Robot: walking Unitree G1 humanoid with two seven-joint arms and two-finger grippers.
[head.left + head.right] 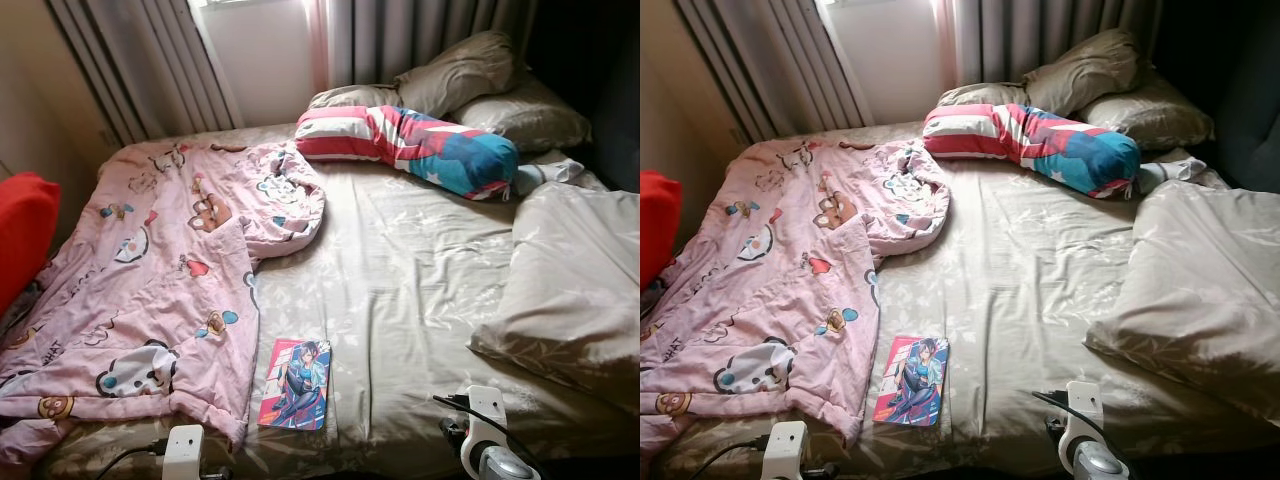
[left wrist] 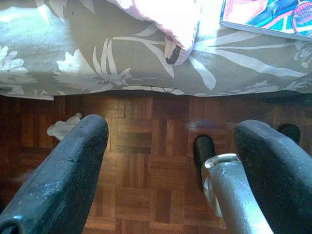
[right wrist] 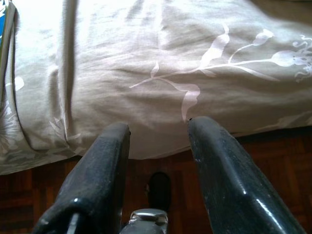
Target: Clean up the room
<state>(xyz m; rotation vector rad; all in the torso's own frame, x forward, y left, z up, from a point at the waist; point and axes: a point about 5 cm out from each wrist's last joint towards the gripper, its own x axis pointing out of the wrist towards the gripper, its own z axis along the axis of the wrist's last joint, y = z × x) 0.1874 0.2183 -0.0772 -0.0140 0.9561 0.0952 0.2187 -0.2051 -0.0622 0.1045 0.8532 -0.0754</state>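
Jaws of the left gripper [image 2: 168, 170] and right gripper [image 3: 158, 141] hang parted and empty at the bed's [image 1: 420, 270] foot, presumably ready for the book [image 1: 296, 383] beside the pink blanket [image 1: 160, 290].

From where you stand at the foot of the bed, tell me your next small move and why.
Probably reach the left pincer forward to the comic book. It lies loose on the grey bedsheet near the bed's foot edge, beside the pink blanket. Both pincers, the right pincer too, are open, empty and high above the wooden floor.
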